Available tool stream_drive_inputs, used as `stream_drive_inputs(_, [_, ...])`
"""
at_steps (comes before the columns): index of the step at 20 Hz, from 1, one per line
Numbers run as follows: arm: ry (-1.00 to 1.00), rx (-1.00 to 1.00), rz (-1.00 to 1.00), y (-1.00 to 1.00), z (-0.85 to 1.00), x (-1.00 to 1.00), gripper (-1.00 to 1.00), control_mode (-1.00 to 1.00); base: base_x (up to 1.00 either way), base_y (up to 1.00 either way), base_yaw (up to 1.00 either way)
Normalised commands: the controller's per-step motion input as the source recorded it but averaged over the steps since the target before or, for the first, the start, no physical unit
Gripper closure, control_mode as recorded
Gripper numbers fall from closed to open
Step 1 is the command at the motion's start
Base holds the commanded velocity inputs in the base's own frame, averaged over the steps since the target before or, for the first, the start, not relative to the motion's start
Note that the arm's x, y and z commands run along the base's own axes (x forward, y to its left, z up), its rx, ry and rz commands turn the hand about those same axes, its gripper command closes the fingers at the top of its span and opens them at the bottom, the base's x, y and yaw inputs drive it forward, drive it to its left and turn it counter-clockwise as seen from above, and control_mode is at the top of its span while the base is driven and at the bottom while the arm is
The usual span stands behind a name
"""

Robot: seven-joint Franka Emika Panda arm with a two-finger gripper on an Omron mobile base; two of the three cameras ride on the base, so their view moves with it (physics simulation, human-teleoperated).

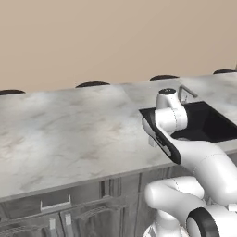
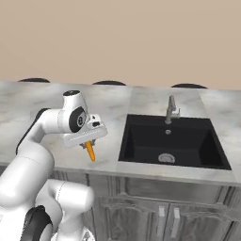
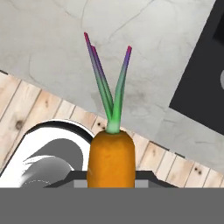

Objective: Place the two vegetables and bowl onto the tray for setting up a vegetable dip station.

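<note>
My gripper (image 2: 88, 141) is shut on an orange carrot (image 2: 90, 152), one of the vegetables, which hangs below the fingers just above the counter's front edge, left of the sink. In the hand view the carrot (image 3: 110, 157) rises from between the jaws of the gripper (image 3: 110, 178), and its green, purple-tipped stalks point away from the camera. The white arm (image 1: 185, 148) bends over the counter's near edge. The bowl and the tray are out of view.
A grey marble counter (image 1: 69, 134) stretches to the left. A black sink (image 2: 169, 141) with a metal faucet (image 2: 172, 109) is set in it on the right. Cabinet fronts (image 2: 155, 212) lie below. Wooden floor (image 3: 26, 100) shows beyond the counter edge.
</note>
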Motion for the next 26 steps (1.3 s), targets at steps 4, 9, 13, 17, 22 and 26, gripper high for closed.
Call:
stream_drive_inputs(4, [0.00, 0.00, 0.00, 0.00, 0.00, 0.00, 1.00, 1.00, 0.06, -0.57, 0.02])
stream_drive_inputs(9, [0.00, 0.00, 0.00, 0.00, 0.00, 0.00, 1.00, 1.00, 0.08, -0.56, 0.03])
stream_drive_inputs(13, [0.00, 0.00, 0.00, 0.00, 0.00, 0.00, 1.00, 1.00, 0.09, -0.56, 0.04])
stream_drive_inputs(17, [0.00, 0.00, 0.00, 0.00, 0.00, 0.00, 1.00, 1.00, 0.09, -0.56, 0.04])
stream_drive_inputs(22, [0.00, 0.00, 0.00, 0.00, 0.00, 0.00, 1.00, 1.00, 0.08, -0.57, 0.03])
stream_drive_inputs(26, [0.00, 0.00, 0.00, 0.00, 0.00, 0.00, 1.00, 1.00, 0.07, -0.56, 0.03])
